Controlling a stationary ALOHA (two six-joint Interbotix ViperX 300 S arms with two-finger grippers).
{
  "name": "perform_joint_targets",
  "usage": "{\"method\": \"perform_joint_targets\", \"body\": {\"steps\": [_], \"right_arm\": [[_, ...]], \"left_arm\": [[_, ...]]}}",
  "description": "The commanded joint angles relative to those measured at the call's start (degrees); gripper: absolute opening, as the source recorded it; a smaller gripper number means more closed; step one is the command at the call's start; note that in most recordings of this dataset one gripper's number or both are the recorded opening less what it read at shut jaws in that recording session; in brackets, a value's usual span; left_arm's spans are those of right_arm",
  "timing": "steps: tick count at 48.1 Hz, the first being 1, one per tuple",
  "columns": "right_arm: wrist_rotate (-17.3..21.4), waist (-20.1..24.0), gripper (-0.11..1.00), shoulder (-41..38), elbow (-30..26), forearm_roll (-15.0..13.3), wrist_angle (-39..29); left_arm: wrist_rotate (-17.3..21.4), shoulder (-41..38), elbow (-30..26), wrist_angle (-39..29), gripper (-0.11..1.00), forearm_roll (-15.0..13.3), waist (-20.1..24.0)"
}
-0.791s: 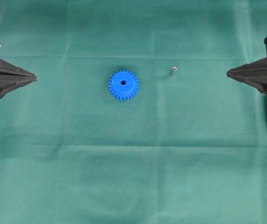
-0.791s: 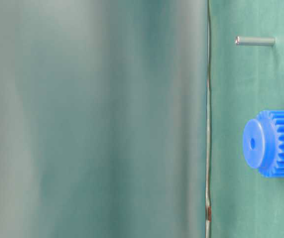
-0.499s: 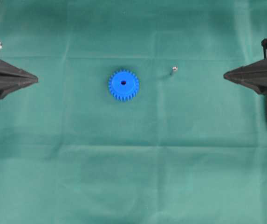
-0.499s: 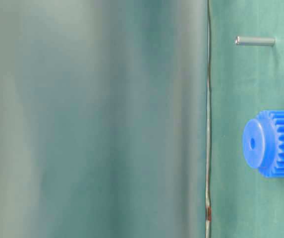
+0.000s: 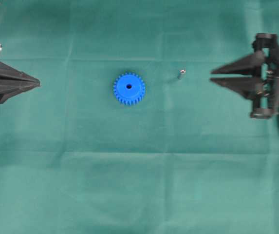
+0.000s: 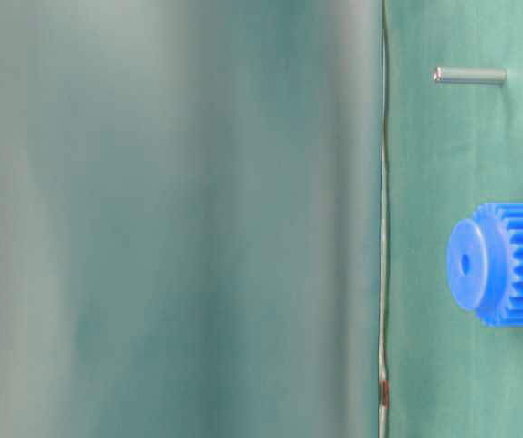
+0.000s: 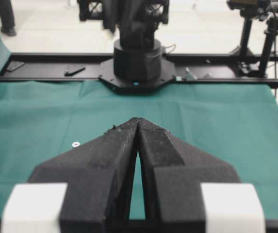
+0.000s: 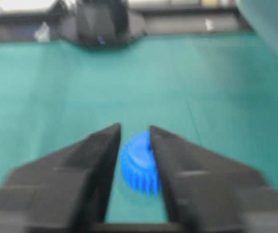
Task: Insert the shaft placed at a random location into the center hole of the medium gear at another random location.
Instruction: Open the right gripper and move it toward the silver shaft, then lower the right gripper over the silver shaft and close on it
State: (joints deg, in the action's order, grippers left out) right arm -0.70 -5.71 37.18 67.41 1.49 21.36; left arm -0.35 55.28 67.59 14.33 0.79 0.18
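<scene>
jaws of right gripper (image 5: 212, 76) slightly parted, empty; left gripper (image 5: 38, 84) jaws closed, empty.

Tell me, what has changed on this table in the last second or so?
The right gripper has reached in from the edge toward the shaft and opened its fingers, which were shut before. It has not taken hold of anything. The left gripper stays shut at its side, and the shaft and the medium gear lie where they were on the green cloth, apart from each other.
</scene>
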Motion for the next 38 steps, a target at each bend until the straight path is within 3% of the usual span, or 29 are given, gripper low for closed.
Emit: {"method": "perform_joint_targets", "body": {"steps": [1,6,9,14,38], "right_arm": [[0.88,-1.23,0.52,-5.19,-1.49,0.62,2.02],[0.88,-2.99,0.82,-11.87,-2.46,0.62,3.34],[0.88,-4.92,0.92,-16.17,-2.99,0.79,4.39],[0.88,-7.47,0.86,-21.8,-3.25,1.14,6.59],[0.79,-9.4,0.87,-36.65,-4.48,2.2,14.41]], "left_arm": [[0.0,-0.35,-1.41,0.26,0.0,0.18,0.09],[0.0,-0.35,-1.41,0.26,0.0,0.18,0.09],[0.0,-0.35,-1.41,0.09,0.0,0.18,0.09],[-0.09,-0.62,-1.32,-0.53,0.0,0.18,0.09],[-0.18,-0.88,-1.23,-1.41,0.0,0.18,0.26]]}}
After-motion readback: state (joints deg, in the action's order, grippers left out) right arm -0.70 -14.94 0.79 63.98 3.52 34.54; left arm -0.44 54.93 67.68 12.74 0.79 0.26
